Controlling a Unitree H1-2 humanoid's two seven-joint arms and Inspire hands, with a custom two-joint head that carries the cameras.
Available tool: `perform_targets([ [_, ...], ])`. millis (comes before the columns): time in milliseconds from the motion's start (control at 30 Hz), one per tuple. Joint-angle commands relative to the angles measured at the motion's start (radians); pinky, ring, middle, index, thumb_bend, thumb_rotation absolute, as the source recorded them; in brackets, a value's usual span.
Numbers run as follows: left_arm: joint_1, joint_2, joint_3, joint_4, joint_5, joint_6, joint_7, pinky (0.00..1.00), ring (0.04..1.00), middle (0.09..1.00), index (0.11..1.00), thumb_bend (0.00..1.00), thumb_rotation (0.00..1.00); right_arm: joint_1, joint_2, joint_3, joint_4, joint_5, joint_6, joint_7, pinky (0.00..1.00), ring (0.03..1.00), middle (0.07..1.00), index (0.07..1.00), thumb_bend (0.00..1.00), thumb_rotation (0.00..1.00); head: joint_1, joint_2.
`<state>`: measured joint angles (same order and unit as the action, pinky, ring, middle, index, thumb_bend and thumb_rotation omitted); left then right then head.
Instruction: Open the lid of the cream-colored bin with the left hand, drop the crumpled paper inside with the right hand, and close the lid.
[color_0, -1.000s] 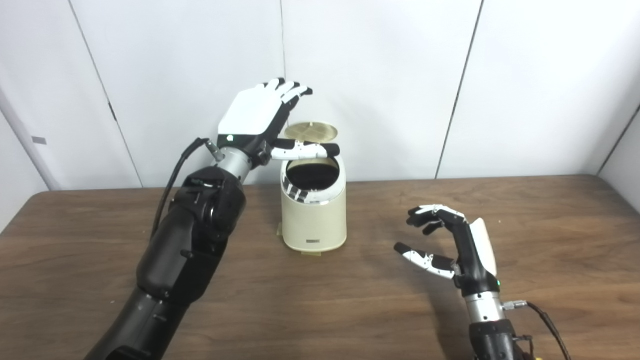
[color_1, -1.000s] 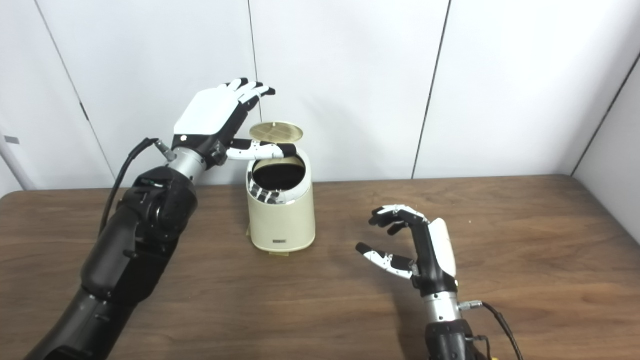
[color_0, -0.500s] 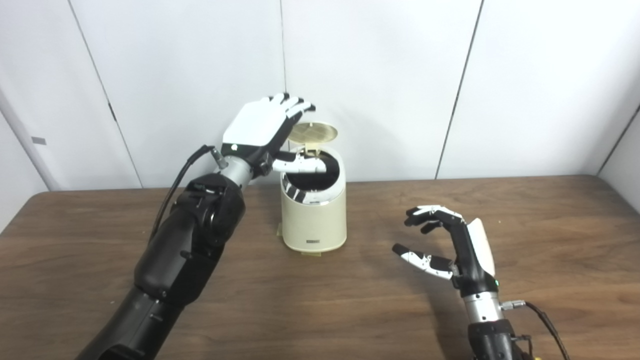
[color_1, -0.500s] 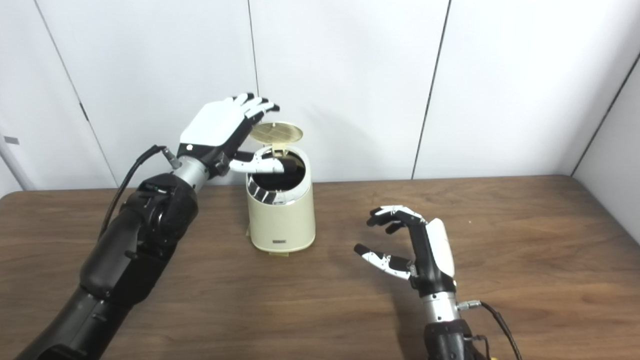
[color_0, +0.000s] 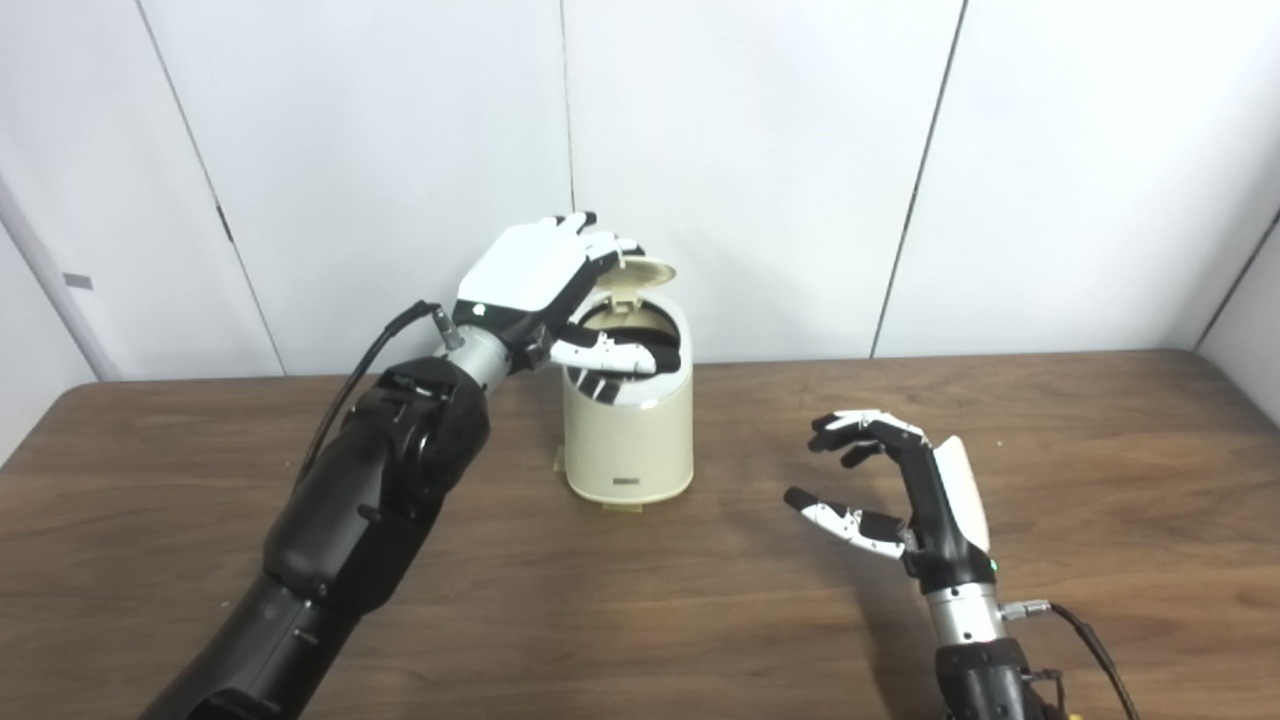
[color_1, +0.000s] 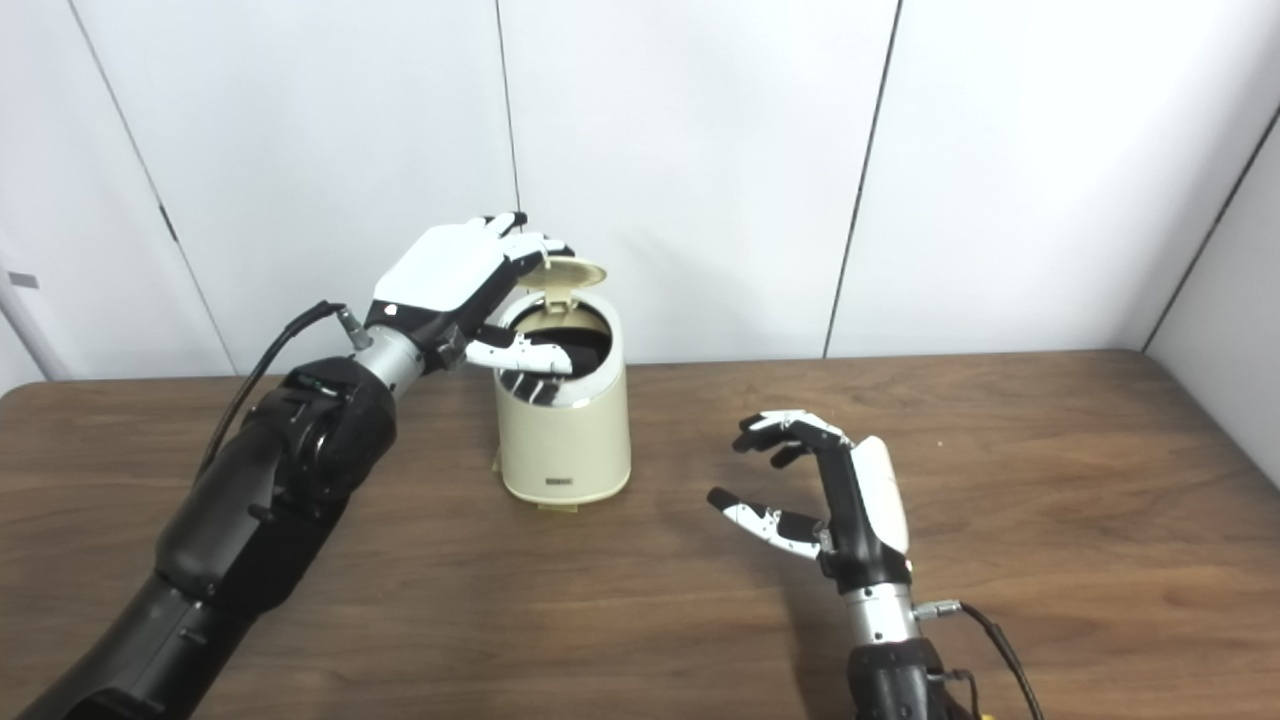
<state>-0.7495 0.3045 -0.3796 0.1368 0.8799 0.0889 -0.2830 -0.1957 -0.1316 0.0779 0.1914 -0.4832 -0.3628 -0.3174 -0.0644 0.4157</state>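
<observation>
Lowered, lid (color_0: 640, 277) tilts under left hand's (color_0: 535, 275) fingers (color_0: 600, 243).

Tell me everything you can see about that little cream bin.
The bin is a small cream cylinder, plastic by its look, standing upright on the wooden table near the wall. Its round hinged lid is tilted partly down over a dark opening. The left robot hand rests its fingers on the lid, thumb across the opening. A small dark label sits low on the front.

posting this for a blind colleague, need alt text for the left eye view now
A robot's left hand presses down the half-closed lid of a cream-colored bin on a wooden table. Its right hand hovers open and empty to the right; no paper is visible.
</observation>
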Motion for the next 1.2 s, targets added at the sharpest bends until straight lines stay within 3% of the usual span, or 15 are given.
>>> perform_targets([
  [0,-0.041,0.015,-0.001,-0.009,0.02,0.004,0.002,1.0,0.977,0.877,0.872,1.0,0.99,0.062,0.025,0.017,0.088,-0.001,-0.031,-0.022,0.47,0.587,0.639,0.494,0.48,0.14,-0.002,0.003],
  [300,-0.02,0.02,-0.009,-0.007,0.038,0.008,0.003,1.0,0.933,0.826,0.828,1.0,1.0,0.065,0.026,0.015,0.083,-0.002,-0.034,-0.026,0.46,0.576,0.63,0.494,0.48,0.14,0.0,0.012],
  [1167,0.01,0.027,-0.028,-0.022,0.071,-0.023,0.029,1.0,0.91,0.817,0.808,1.0,0.97,0.07,0.026,0.014,0.041,-0.001,-0.003,-0.013,0.42,0.539,0.615,0.494,0.48,0.14,-0.002,0.046],
])
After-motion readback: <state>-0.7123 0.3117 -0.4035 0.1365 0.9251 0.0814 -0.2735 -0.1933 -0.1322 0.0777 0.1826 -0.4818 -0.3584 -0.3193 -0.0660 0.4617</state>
